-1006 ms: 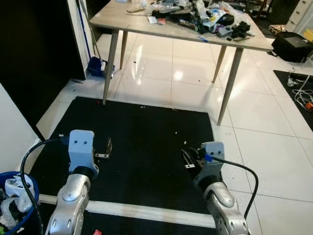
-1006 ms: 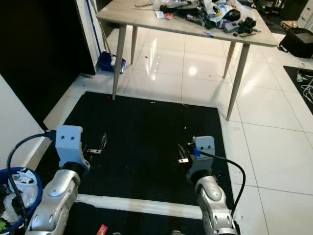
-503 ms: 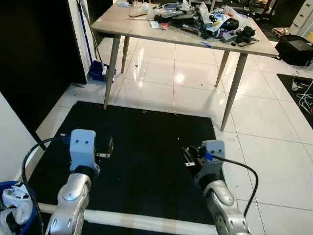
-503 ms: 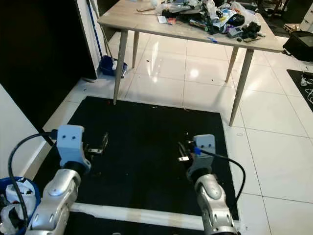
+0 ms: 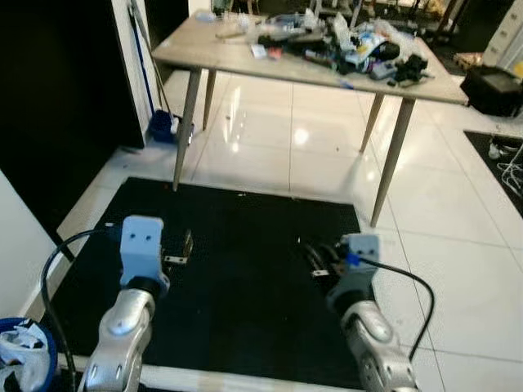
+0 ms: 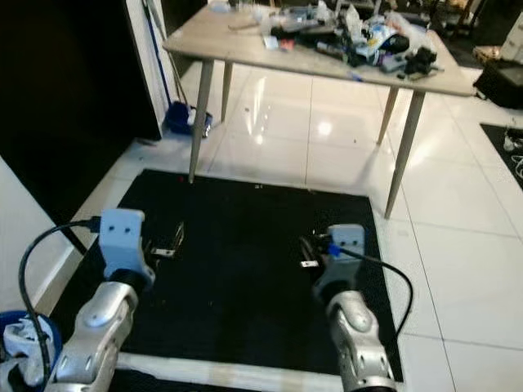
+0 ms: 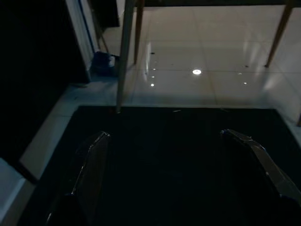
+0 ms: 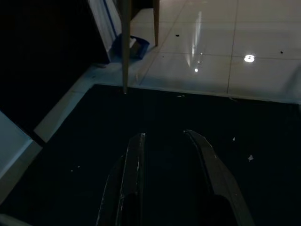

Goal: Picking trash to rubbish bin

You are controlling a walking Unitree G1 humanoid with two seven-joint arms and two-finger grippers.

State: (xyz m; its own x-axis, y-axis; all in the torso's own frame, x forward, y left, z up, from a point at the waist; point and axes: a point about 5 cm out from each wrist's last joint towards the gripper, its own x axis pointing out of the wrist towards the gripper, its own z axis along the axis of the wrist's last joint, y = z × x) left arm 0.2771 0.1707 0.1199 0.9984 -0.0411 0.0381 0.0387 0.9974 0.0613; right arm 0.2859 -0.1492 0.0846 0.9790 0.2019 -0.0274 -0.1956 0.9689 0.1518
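There are two pincers: the left pincer (image 5: 181,247) and the right pincer (image 5: 315,260). Under both lies one black mat (image 5: 245,269). Ahead of them stands one desk (image 5: 204,51) with four legs and one pile of clutter (image 5: 343,45). Behind the left pincer is one blue bin (image 5: 29,359). One black bag (image 5: 494,86) lies far ahead of the right pincer.

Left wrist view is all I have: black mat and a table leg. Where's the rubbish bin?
Observer: The blue rubbish bin stands at the robot's near left, just off the black mat, with white trash in it.
Operator: Is the right tool carrying anything?
Observer: No. The right tool is open and empty above the mat.
Operator: What's on the table?
Observer: The table ahead carries a pile of clutter towards its right end.
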